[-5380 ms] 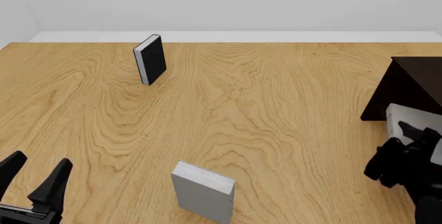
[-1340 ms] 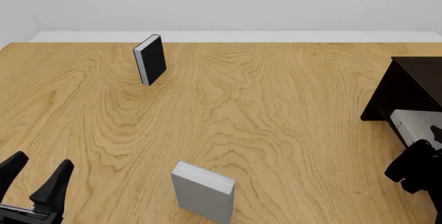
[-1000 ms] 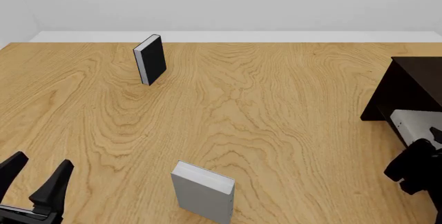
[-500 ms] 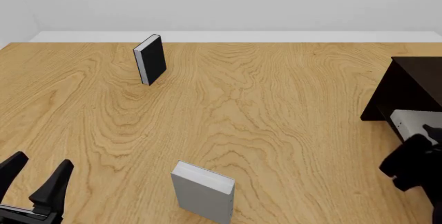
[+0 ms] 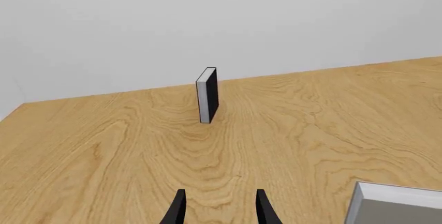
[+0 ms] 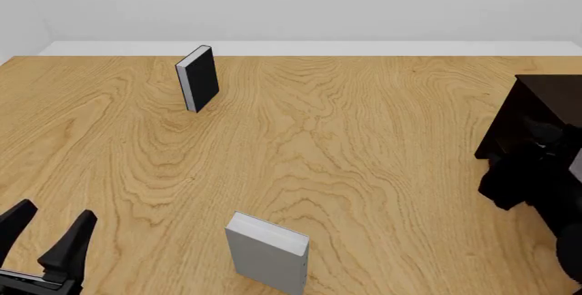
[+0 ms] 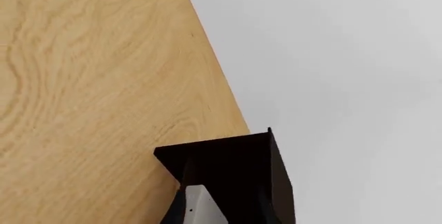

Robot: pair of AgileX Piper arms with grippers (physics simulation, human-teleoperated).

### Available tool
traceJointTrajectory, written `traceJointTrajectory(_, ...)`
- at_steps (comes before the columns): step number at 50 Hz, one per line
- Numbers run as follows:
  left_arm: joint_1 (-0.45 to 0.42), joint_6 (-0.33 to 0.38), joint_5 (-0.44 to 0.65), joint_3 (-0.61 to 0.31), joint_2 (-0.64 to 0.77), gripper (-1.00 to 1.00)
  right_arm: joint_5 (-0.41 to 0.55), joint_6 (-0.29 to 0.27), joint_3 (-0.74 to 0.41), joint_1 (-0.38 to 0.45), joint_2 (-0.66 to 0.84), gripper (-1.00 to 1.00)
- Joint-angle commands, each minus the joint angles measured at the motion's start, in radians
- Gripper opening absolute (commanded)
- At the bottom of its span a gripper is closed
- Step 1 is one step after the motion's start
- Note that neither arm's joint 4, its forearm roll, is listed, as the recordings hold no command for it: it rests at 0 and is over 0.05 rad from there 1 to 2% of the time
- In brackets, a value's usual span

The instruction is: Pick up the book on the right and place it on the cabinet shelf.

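Observation:
In the right wrist view the slim light grey book [image 7: 199,203], with tiny dark dots on its narrow face, sits between my right gripper's fingers, right in front of the very dark cabinet shelf [image 7: 231,162]. My right gripper [image 6: 532,165] is open around the book, raised against the cabinet shelf [image 6: 550,101] at the table's right edge. The arm hides the book in the front view. My left gripper [image 6: 48,237] stands open and empty near the front left corner; its fingers [image 5: 178,211] show in the left wrist view.
A black-covered book [image 6: 197,77] with white pages stands upright at the back left, also seen from the left wrist [image 5: 207,94]. A broader plain grey book [image 6: 266,251] stands near the front middle, its corner [image 5: 394,203] beside the left gripper.
My right gripper has risen and moved back toward the cabinet with the book, whose grey face no longer shows in the front view. The left arm has not moved.

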Motion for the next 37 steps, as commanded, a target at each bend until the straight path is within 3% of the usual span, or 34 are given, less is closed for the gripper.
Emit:
traceJointTrajectory(1, 0.003, -0.003, 0.0, 0.0, -0.001, 1.0, 0.125, 0.075, -0.117, 0.111, -0.068, 1.0)
traceJointTrajectory(3, 0.001, -0.001, 0.0, 0.0, -0.001, 1.0, 0.131, 0.067, -0.119, 0.119, -0.073, 1.0)
traceJointTrajectory(6, 0.001, -0.003, -0.001, 0.0, -0.001, 1.0, 0.183, 0.106, -0.157, 0.153, -0.104, 1.0)
traceJointTrajectory(24, 0.001, 0.0, 0.0, 0.001, -0.006, 1.0, 0.406, 0.186, -0.287, 0.17, -0.271, 1.0)
traceJointTrajectory(37, 0.0, 0.001, -0.003, 0.001, -0.005, 1.0, 0.647, 0.394, -0.493, 0.206, -0.355, 1.0)
